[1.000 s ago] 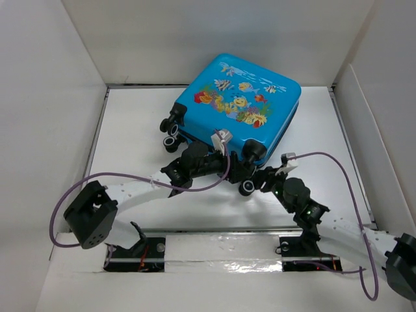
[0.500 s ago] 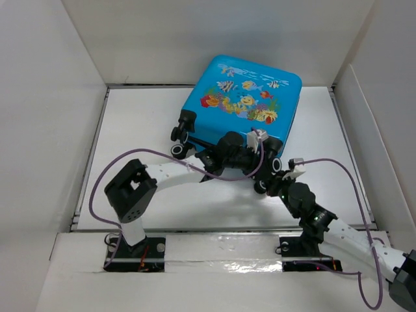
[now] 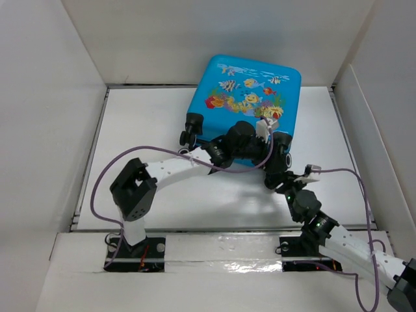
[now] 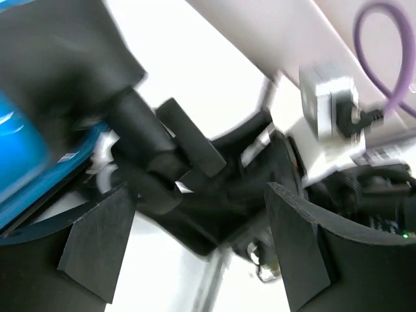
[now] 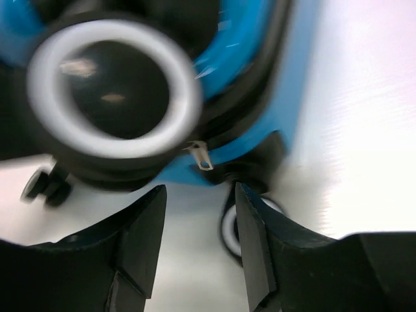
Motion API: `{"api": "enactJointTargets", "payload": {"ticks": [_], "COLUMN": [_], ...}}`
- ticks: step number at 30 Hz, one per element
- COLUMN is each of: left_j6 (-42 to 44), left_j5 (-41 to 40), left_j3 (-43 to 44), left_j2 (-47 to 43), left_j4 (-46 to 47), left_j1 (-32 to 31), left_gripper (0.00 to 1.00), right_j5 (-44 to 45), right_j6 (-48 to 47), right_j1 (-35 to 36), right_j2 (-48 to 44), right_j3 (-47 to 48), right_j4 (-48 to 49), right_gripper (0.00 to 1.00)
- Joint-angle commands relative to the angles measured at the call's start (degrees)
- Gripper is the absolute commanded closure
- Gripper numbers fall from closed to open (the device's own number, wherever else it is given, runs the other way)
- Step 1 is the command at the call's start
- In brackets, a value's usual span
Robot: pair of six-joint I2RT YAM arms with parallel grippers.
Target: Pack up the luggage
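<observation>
The luggage [image 3: 250,97] is a bright-blue suitcase with a fish print. It lies shut and flat at the back of the table, wheels toward me. My left gripper [image 3: 252,138] reaches across to its near right wheel; in the left wrist view [image 4: 201,253] it is open and empty, with the blue shell [image 4: 19,156] at the left. My right gripper [image 3: 279,174] is at the near right wheel. In the right wrist view [image 5: 198,247] it is open and empty, just below a white-ringed wheel [image 5: 114,91], a zipper pull [image 5: 201,156] and a second wheel [image 5: 244,224].
White walls enclose the table [image 3: 149,123] on the left, back and right. The suitcase's left wheels [image 3: 190,127] stick out toward the middle. Purple cables [image 3: 162,156] loop over both arms. The two grippers are close together at the suitcase's near edge.
The suitcase has slid and turned to the right and back. My left arm has swept right along its near edge. My right gripper has shifted right, staying at the wheel.
</observation>
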Motion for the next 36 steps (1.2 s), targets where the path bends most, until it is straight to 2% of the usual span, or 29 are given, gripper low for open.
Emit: {"api": "enactJointTargets", "payload": {"ticks": [1,5,8,9,12,14,15,18,19,23,26,27,30,32,36], "left_j6": [2.9,1.1,0.3,-0.5,-2.6,-3.4,-3.2,-2.9,-2.9,-1.8,-0.5,0.3,0.1,0.6,1.0], "left_j5": [-11.5,-14.3,-24.1,-32.4,-44.8,-47.6,-47.9,-46.6,-46.5,-48.0,-46.2,-42.8,-39.7,-38.2,-34.2], "left_j3": [-6.1,-19.1,-27.5,-29.0,-33.3,-35.7,-36.1,-36.1,-35.3,-29.2,-30.4,-30.8,-30.5,-30.3,-32.0], "left_j2": [-10.6,-22.1,-32.0,-34.3,-41.3,-44.2,-44.6,-42.1,-38.9,-32.0,-31.1,-30.9,-29.3,-28.5,-28.9], "left_j4": [7.4,9.4,6.5,3.2,-4.9,-7.2,-8.7,-8.3,-8.8,-12.4,-7.4,-4.0,-1.6,-0.8,3.4], "left_j1": [0.7,5.4,8.1,8.7,13.2,16.2,19.7,22.8,23.5,25.9,26.5,27.2,27.2,27.2,27.2], "left_gripper": [0.23,0.29,0.34,0.34,0.31,0.23,0.21,0.18,0.17,0.15,0.15,0.16,0.21,0.31,0.43], "right_j5": [-9.6,-6.1,-6.1,-5.4,-0.6,-0.1,0.4,3.5,4.0,-0.2,-2.6,-3.1,-6.1,-9.5,-14.9], "right_j6": [-6.6,-7.5,-9.1,-9.6,-7.8,-7.9,-7.7,-9.2,-9.6,-10.9,-11.3,-11.5,-13.2,-13.9,-15.9], "right_j1": [3.3,3.3,3.3,3.3,3.3,3.3,2.8,2.7,2.0,-1.2,-3.0,-4.4,-7.5,-9.0,-10.9], "right_j2": [2.6,6.4,10.2,11.5,15.8,17.5,19.3,22.4,24.0,24.2,23.4,23.3,24.6,26.7,32.6], "right_j3": [-3.8,-2.9,-1.0,-0.6,0.9,0.3,0.0,0.3,0.5,1.7,1.5,1.4,1.5,2.8,5.3], "right_j4": [11.9,10.8,15.7,16.2,16.7,21.4,22.7,27.1,28.3,28.2,28.2,28.4,31.6,33.4,35.9], "right_gripper": [0.46,0.43,0.41,0.41,0.42,0.42,0.43,0.47,0.47,0.45,0.43,0.43,0.45,0.47,0.49]}}
